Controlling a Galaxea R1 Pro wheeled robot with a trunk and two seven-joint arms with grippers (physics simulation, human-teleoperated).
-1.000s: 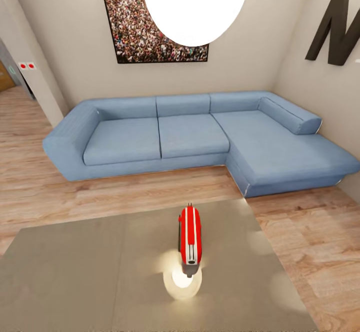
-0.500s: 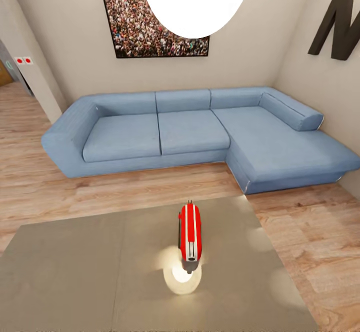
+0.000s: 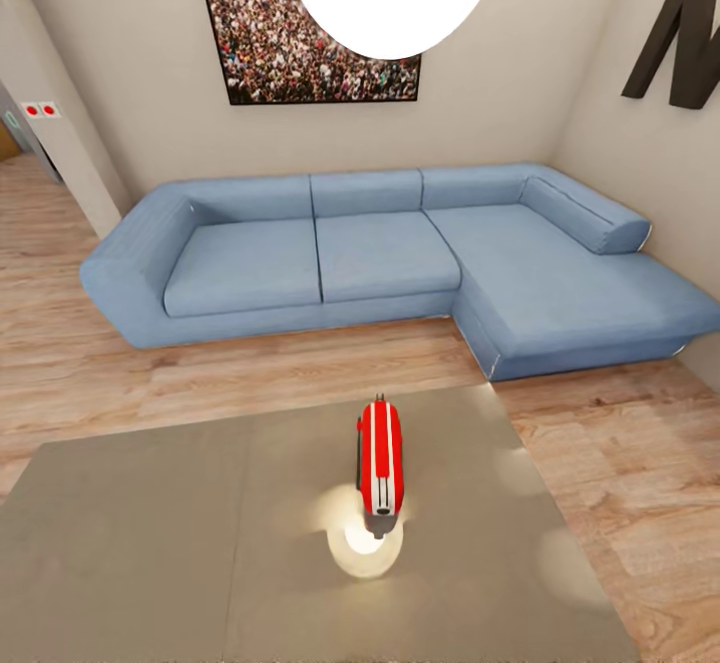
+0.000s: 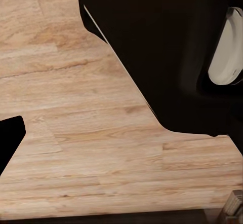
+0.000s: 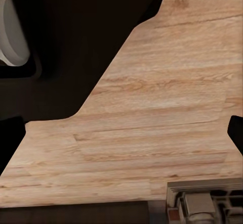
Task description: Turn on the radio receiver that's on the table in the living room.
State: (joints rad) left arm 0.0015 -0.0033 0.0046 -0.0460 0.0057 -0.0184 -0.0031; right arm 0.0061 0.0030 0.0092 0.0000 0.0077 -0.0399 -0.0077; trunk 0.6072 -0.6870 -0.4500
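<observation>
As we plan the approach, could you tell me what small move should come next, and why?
Probably lift one arm toward the radio receiver, which lies on the table straight ahead; the wrist views face the wood floor, so the arms seem to hang low.

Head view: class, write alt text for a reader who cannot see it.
A small red radio receiver with white stripes stands on a glossy grey coffee table. Behind it, a blue L-shaped sofa sits on the wood floor under a crowd picture.
</observation>
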